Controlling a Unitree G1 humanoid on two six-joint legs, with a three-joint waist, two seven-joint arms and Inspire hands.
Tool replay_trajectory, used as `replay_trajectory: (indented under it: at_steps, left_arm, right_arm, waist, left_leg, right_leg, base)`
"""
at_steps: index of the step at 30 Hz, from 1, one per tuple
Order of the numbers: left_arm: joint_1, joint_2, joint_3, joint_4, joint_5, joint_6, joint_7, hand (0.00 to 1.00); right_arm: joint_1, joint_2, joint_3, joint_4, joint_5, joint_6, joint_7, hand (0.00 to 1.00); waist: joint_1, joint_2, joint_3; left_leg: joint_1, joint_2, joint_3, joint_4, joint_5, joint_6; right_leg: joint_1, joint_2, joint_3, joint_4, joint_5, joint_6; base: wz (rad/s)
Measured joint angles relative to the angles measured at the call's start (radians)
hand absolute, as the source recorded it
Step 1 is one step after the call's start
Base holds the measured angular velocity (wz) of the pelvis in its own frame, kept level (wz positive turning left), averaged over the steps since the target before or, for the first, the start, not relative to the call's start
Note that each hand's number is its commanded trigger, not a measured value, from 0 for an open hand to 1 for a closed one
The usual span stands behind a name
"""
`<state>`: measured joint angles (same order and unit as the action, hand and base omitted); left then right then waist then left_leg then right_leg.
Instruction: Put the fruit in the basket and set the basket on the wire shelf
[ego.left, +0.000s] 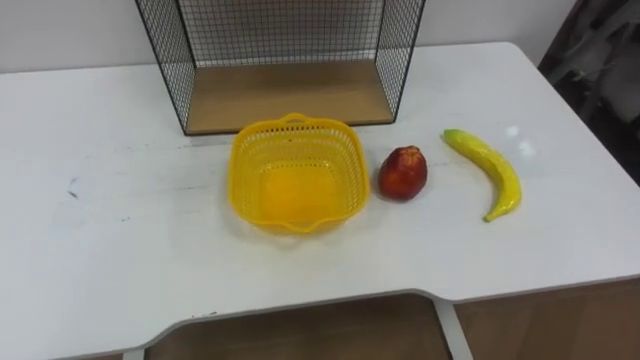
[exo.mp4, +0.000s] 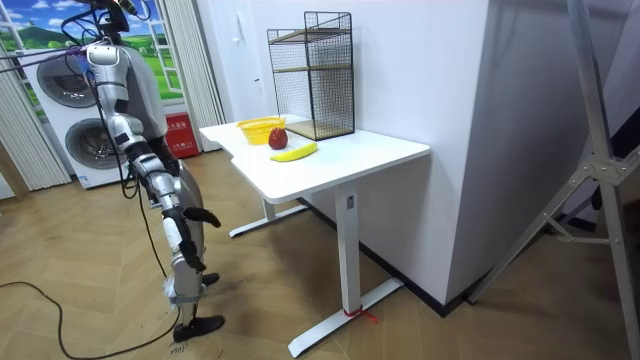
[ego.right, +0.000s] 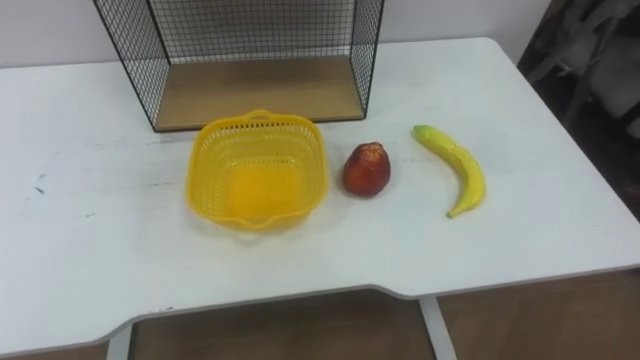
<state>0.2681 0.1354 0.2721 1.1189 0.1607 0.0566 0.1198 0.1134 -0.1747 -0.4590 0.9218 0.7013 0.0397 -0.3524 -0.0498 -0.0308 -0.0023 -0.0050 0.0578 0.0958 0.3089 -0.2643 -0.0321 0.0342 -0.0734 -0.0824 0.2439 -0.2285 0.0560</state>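
An empty yellow plastic basket (ego.left: 297, 176) sits at the middle of the white table (ego.left: 100, 230). A red apple (ego.left: 403, 172) stands just to its right, close to the rim but apart from it. Farther right lies a yellow banana (ego.left: 486, 170), its green end towards the back. Behind the basket stands the black wire shelf (ego.left: 285, 55) with a wooden bottom board (ego.left: 290, 95), its open side facing me. In the room view I stand a step back from the table's front edge, and my right hand (exo.mp4: 200, 215) hangs low by my thigh with relaxed fingers, holding nothing.
The table's front edge (ego.left: 300, 305) runs across the bottom of the eye views, with wooden floor below it. A white wall (exo.mp4: 420, 90) stands behind the table. Washing machines (exo.mp4: 75, 130) are behind me. A metal stand (exo.mp4: 590, 170) is at the room view's right.
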Motion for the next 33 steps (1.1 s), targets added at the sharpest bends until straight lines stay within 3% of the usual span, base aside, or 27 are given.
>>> replay_trajectory:
  at_steps: [6,8,12,15,19,27,33]
  left_arm:
    - [-0.002,0.002,-0.001,-0.004,0.003,-0.034,0.026,0.0]
    - [0.003,0.003,-0.001,-0.008,-0.004,-0.037,0.026,0.0]
    - [0.007,0.007,-0.004,-0.016,-0.01,-0.037,0.026,0.0]
    - [0.006,0.008,-0.006,-0.018,-0.009,-0.058,0.025,0.0]
    - [0.005,0.013,-0.022,-0.029,0.001,-0.064,0.025,0.0]
    - [-0.003,0.022,-0.042,-0.046,0.019,-0.061,0.019,0.0]
    - [-0.003,0.025,-0.044,-0.04,0.049,-0.056,-0.012,0.0]
  right_arm:
    - [-0.047,-0.013,-0.032,-0.271,-0.044,-0.076,-0.23,0.0]
    - [-0.036,-0.013,-0.032,-0.442,-0.094,-0.087,-0.307,0.0]
    - [-0.039,-0.015,-0.026,-0.636,-0.165,-0.134,-0.37,0.0]
    - [-0.038,-0.015,-0.014,-0.745,-0.258,-0.156,-0.402,0.0]
    - [-0.032,-0.033,0.038,-0.843,-0.279,-0.185,-0.405,0.0]
    - [-0.069,-0.069,0.1,-0.942,-0.271,-0.181,-0.29,0.0]
    - [-0.134,-0.109,0.127,-0.942,-0.362,-0.171,-0.22,0.0]
  waist:
    - [0.0,0.001,0.0015]
    - [0.005,0.001,0.0022]
    - [0.006,-0.007,0.0044]
    - [0.011,-0.014,0.0071]
    - [0.03,-0.019,0.0094]
    - [0.038,-0.007,0.002]
    - [0.056,-0.012,0.006]
  left_leg:
    - [-0.039,-0.001,-0.001,0.013,0.0,0.001]
    - [-0.046,-0.001,-0.002,0.01,0.002,0.001]
    - [-0.048,-0.001,-0.002,0.008,0.002,0.001]
    - [-0.053,-0.001,-0.002,0.009,0.002,0.001]
    - [-0.062,0.001,0.007,0.011,0.002,0.001]
    - [-0.073,0.001,0.007,0.014,0.002,0.002]
    - [-0.068,0.0,-0.003,0.017,0.003,0.002]
  right_leg:
    - [-0.039,0.0,0.002,0.017,-0.001,0.001]
    - [-0.047,0.0,0.002,0.018,-0.001,0.001]
    - [-0.046,0.0,0.0,0.014,-0.001,0.001]
    - [-0.044,0.0,-0.001,0.014,-0.001,0.001]
    - [-0.054,-0.001,-0.001,0.013,0.001,0.001]
    - [-0.059,-0.004,-0.018,0.018,0.002,0.002]
    - [-0.046,-0.006,-0.038,0.016,0.002,0.001]
  base:
    - [0.0]
    - [0.02]
    - [0.0]
    - [-0.01]
    - [-0.03]
    - [0.04]
    - [0.05]
